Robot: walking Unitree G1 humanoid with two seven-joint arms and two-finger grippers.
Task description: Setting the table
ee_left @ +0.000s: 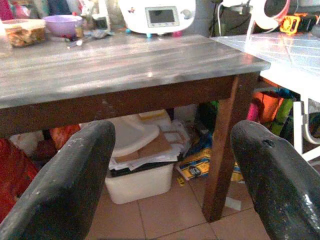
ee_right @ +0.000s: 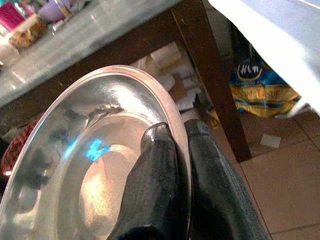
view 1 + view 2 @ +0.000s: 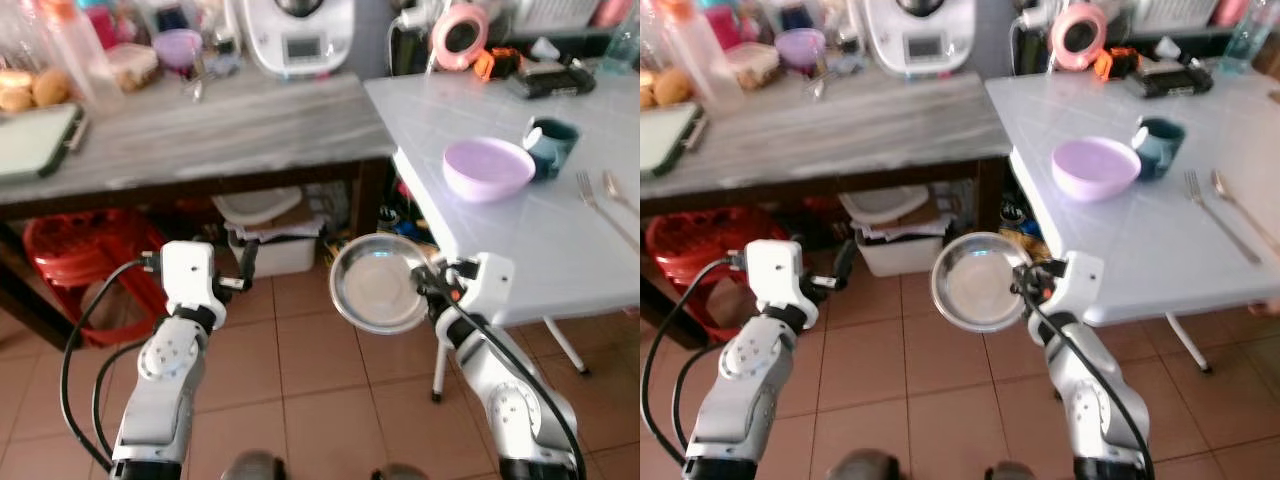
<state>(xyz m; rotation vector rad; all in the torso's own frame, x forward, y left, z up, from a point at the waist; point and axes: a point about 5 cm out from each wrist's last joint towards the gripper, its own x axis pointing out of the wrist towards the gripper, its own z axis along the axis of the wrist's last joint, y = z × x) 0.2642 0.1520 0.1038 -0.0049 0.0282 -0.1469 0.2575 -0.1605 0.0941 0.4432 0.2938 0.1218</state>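
Here, surface: white surface [image 3: 520, 250] at 2 o'clock, bearing a purple bowl [image 3: 488, 168].
Floor: terracotta tiles [image 3: 300, 400].
Right pincer [image 2: 177, 145]: clamped on steel plate [image 3: 378, 283].
Left pincer [image 1: 170, 165]: fingers apart.

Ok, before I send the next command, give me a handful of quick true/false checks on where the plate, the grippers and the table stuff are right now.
1. The right gripper is clamped on the rim of the steel plate. True.
2. The steel plate already lies flat on the white table. False: it is held in the air beside the table's edge, above the tiled floor.
3. The left gripper is open and holds nothing. True.
4. A purple bowl sits on the white table next to a dark teal mug. True.
5. The fork lies inside the purple bowl. False: it lies on the tabletop, apart from the bowl, beside a spoon.
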